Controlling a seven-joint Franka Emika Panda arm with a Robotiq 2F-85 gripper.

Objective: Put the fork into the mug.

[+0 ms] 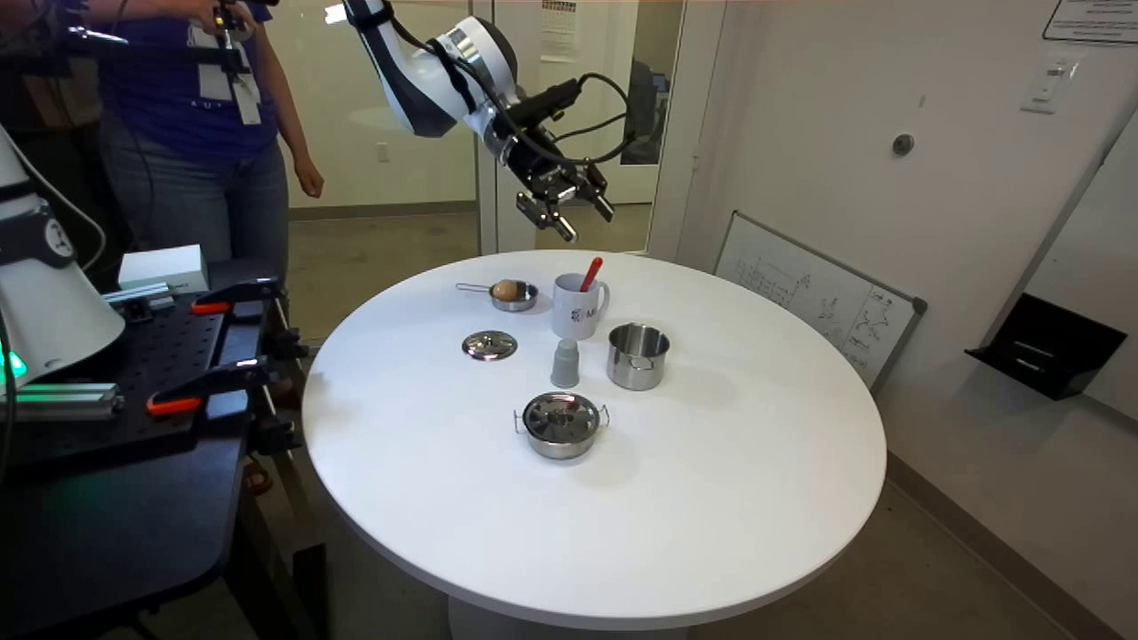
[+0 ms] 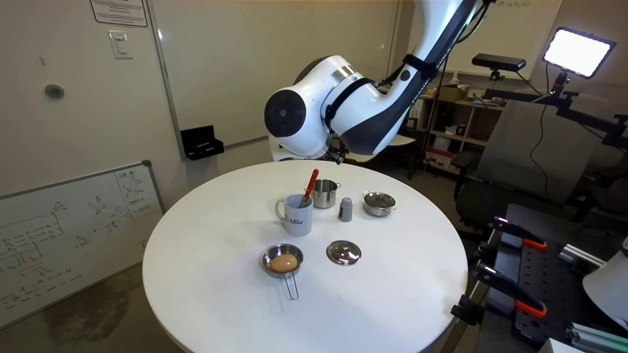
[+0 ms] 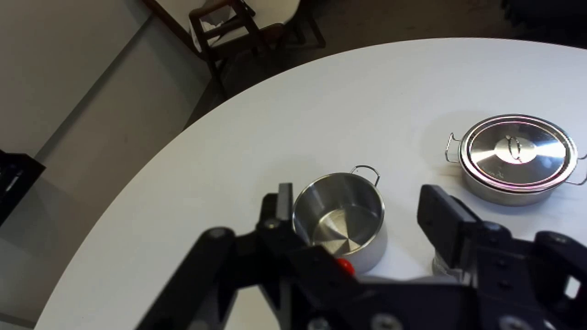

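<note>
The white mug (image 1: 573, 311) stands upright on the round table, and it also shows in an exterior view (image 2: 297, 220). The fork leans inside the mug with its red-orange handle (image 1: 591, 274) sticking up above the rim; the handle also shows in an exterior view (image 2: 311, 182). In the wrist view only the red handle tip (image 3: 346, 266) shows, and the mug is mostly hidden behind the gripper. My gripper (image 1: 588, 224) is open and empty, raised above the table and apart from the fork. Its two fingers stand wide apart in the wrist view (image 3: 357, 201).
A steel cup (image 1: 637, 357) and a small grey upright object (image 1: 565, 364) stand close to the mug. A lidded steel pot (image 1: 561, 427), a loose lid (image 1: 489, 345) and a small pan (image 2: 283, 260) holding an egg (image 2: 283, 263) are also on the white table (image 1: 729, 498).
</note>
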